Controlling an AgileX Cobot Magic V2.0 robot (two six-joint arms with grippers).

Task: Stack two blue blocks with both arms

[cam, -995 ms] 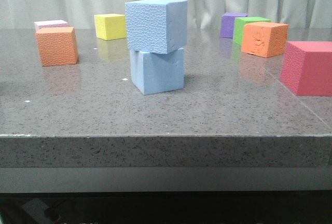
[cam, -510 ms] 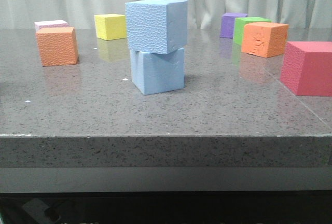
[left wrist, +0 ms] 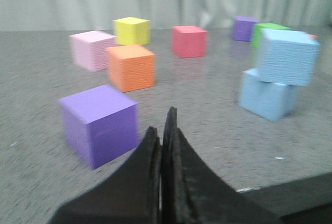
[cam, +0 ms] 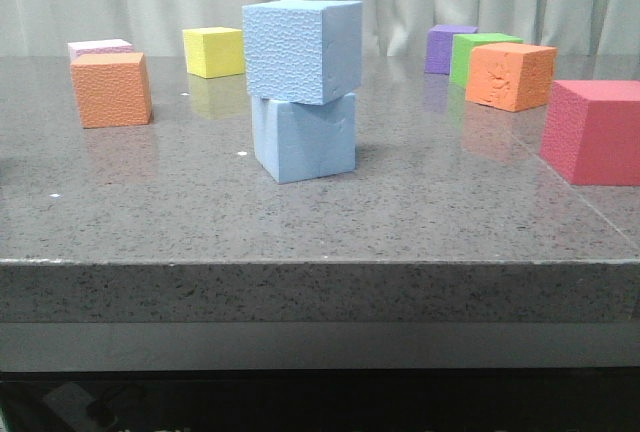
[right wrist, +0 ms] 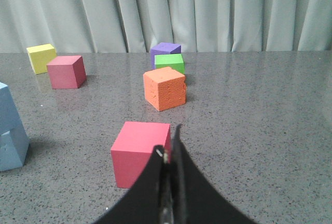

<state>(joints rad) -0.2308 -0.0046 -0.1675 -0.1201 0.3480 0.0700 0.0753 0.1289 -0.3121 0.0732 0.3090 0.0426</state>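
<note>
Front view: pebbled blue block (cam: pixel 301 49) atop smoother blue block (cam: pixel 303 137), hands clear.

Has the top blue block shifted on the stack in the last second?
No. The pebbled top blue block sits where it did on the smoother bottom blue block, holding the same gap to the yellow cube.

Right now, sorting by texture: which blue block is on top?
The pebbled blue block; it rests on the smoother, paler blue block, which stands on the table.
</note>
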